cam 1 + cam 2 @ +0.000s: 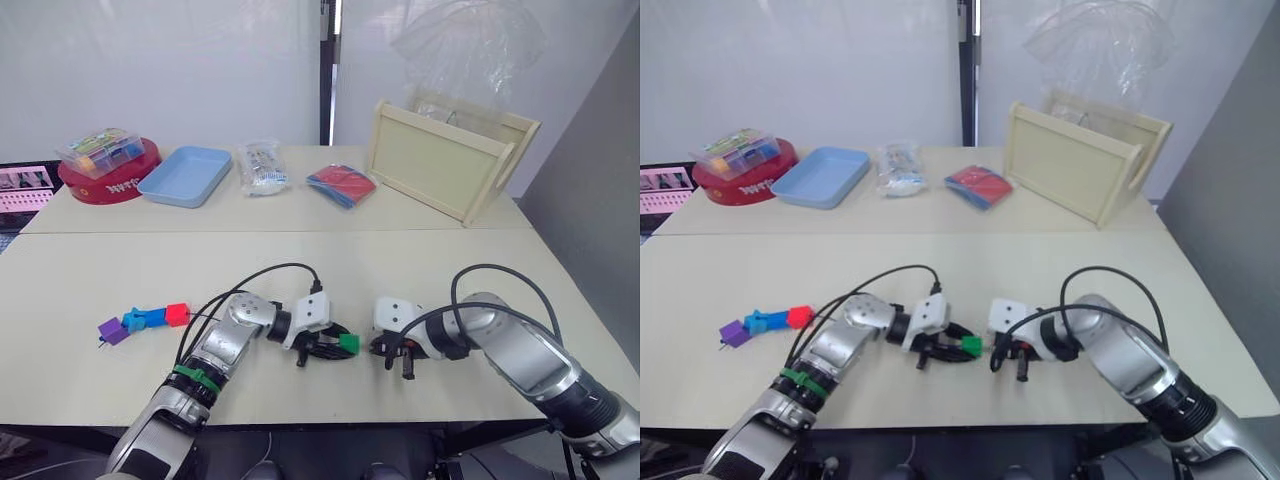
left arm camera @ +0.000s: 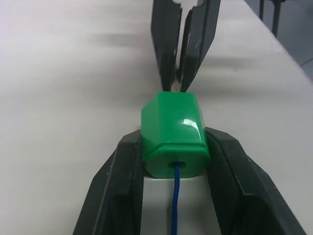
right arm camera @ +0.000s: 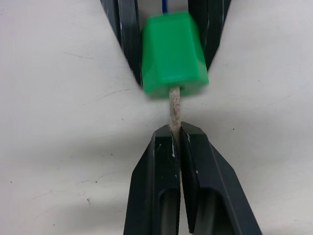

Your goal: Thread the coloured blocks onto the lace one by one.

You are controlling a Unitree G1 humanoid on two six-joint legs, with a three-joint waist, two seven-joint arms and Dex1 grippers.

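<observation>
My left gripper (image 1: 343,343) is shut on a green block (image 1: 349,343) low over the table's front middle. The lace (image 2: 175,196), a thin blue string, enters the hole in the green block (image 2: 173,129) between the left gripper's fingers (image 2: 122,181). On the block's other side the lace's pale stiff tip (image 3: 174,108) sticks out, and my right gripper (image 3: 177,131) is shut on that tip. To the left, a purple block (image 1: 113,331), a light blue block (image 1: 133,320), a dark blue block (image 1: 153,317) and a red block (image 1: 177,314) lie in a row on the table.
Along the back stand a red round tin (image 1: 112,183) with a clear box (image 1: 100,150) on it, a blue tray (image 1: 185,175), a clear bag (image 1: 262,168), a red-and-blue packet (image 1: 341,185) and a wooden crate (image 1: 450,160). Black cables (image 1: 270,272) arc over both wrists.
</observation>
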